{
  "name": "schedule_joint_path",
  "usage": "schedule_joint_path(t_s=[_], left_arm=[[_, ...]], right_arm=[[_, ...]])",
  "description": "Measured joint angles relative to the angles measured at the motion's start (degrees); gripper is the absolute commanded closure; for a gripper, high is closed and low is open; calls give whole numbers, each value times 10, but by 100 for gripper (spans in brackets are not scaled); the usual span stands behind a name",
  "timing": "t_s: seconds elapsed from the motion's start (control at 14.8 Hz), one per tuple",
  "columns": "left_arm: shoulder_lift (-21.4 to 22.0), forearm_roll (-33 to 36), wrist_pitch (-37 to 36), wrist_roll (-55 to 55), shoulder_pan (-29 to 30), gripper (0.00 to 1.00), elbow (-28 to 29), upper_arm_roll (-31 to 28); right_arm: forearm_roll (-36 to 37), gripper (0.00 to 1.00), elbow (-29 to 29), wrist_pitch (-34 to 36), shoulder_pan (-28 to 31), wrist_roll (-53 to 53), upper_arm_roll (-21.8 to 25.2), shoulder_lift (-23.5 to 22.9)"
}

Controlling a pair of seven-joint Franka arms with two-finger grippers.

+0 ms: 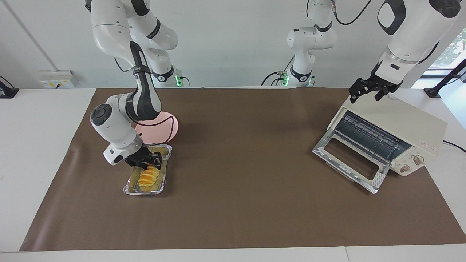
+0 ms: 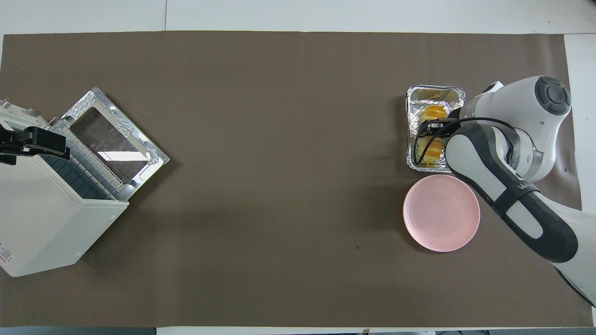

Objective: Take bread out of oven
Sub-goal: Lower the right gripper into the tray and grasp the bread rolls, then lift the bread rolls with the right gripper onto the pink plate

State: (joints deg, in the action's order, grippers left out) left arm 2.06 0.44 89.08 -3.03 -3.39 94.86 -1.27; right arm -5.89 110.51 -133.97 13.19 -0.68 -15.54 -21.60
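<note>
Half the bread [image 1: 148,177] hidden under right gripper [image 1: 145,161], grip unclear, left gripper [image 1: 368,91] open and empty.

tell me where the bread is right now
The bread lies in the foil tray at the right arm's end of the table, just farther from the robots than the pink plate, with the right gripper down at it.

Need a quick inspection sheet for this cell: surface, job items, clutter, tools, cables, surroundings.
Surface: brown mat over a white table.
Job's things: bread lies in the foil tray; oven door open, rack bare.
Clutter: pink plate beside the tray, nearer the robots.
Tools: right tool down at the bread; left tool waits over the oven.
Cables: black cable beside the oven.
Surroundings: wall socket box.
</note>
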Motion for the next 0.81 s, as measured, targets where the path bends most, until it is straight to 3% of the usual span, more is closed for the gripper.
schedule_joint_path(t_s=[0.34,0.54,0.81], left_arm=[[0,0,0,0,0,0,0,0],[0,0,0,0,0,0,0,0],[0,0,0,0,0,0,0,0]], right_arm=[[0,100,-6,23,-1,-4,-1,5],[0,100,-43,127,-2,-4,-4,39],[0,100,-51,294,-4,-4,-5,146]])
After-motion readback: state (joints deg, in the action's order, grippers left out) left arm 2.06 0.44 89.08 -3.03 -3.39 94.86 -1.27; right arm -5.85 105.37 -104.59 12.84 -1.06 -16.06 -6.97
